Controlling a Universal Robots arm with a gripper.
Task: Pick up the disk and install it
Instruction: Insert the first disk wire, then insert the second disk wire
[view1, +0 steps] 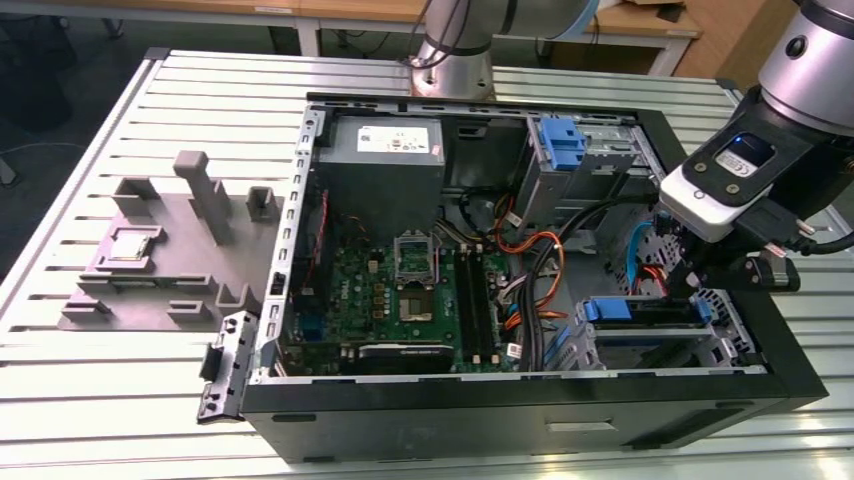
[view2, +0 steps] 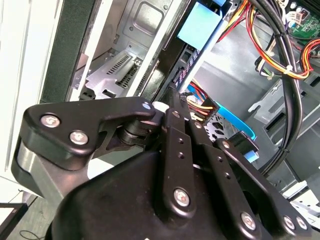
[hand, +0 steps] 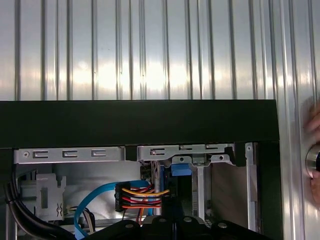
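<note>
Here the gripper (view1: 694, 275), jaws shut just above the blue-bracketed disk (view2: 196, 42) at the exterior view's lower right, should stay square to the drive cage (view1: 650, 338) and clear of the cables (view2: 285, 65).

A robotics lab or assembly test workshop, judging by the slatted aluminium bench (view1: 107, 390) filling the frame. An opened desktop computer case (view1: 534, 410) at centre, motherboard (view1: 400, 300) and cables bared; a grey moulded parts fixture (view1: 174, 250) at nine o'clock. Robot arm base (view1: 451, 60) bolted down at twelve o'clock, wooden desks (view1: 334, 12) behind it.
</note>
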